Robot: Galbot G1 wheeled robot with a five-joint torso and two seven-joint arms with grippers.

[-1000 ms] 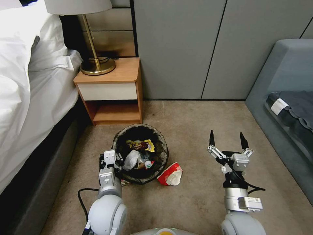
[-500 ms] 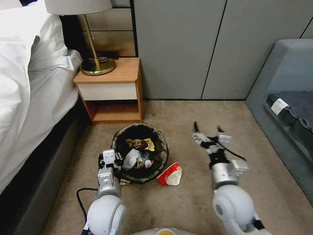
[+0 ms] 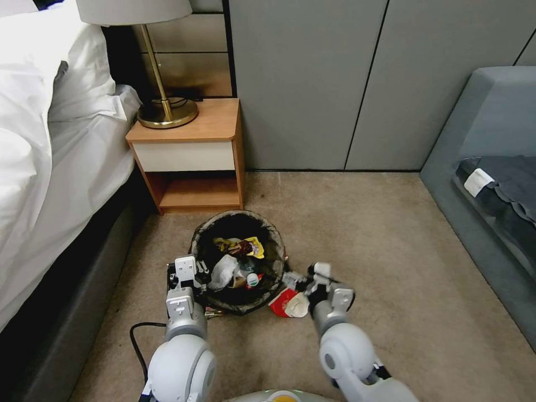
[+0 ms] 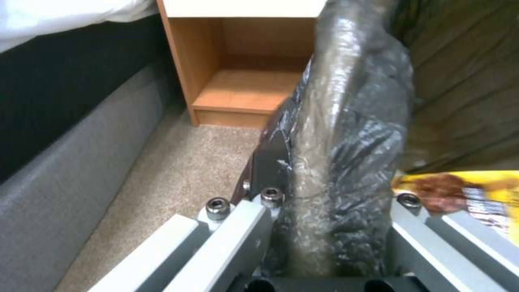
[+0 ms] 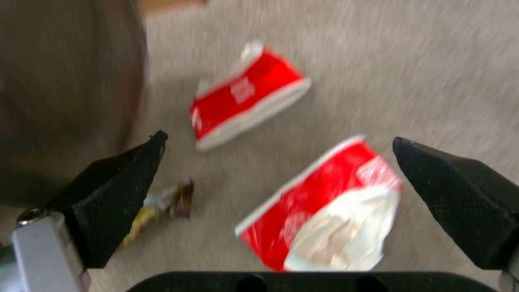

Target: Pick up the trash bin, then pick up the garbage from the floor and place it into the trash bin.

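The trash bin (image 3: 239, 262) stands on the carpet (image 3: 391, 268) before the nightstand (image 3: 192, 156); my left gripper (image 3: 187, 273) pinches its bagged rim to steady it. My right gripper (image 5: 281, 194), fingers spread wide, hangs over the red-and-white wrapper (image 5: 324, 207) just beside the bin, to straddle it.

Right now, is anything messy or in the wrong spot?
Yes. Two crushed red-and-white wrappers and a small snack wrapper lie on the carpet beside the bin instead of inside it. The open right gripper hovers over them; the left gripper clamps the bin's rim.
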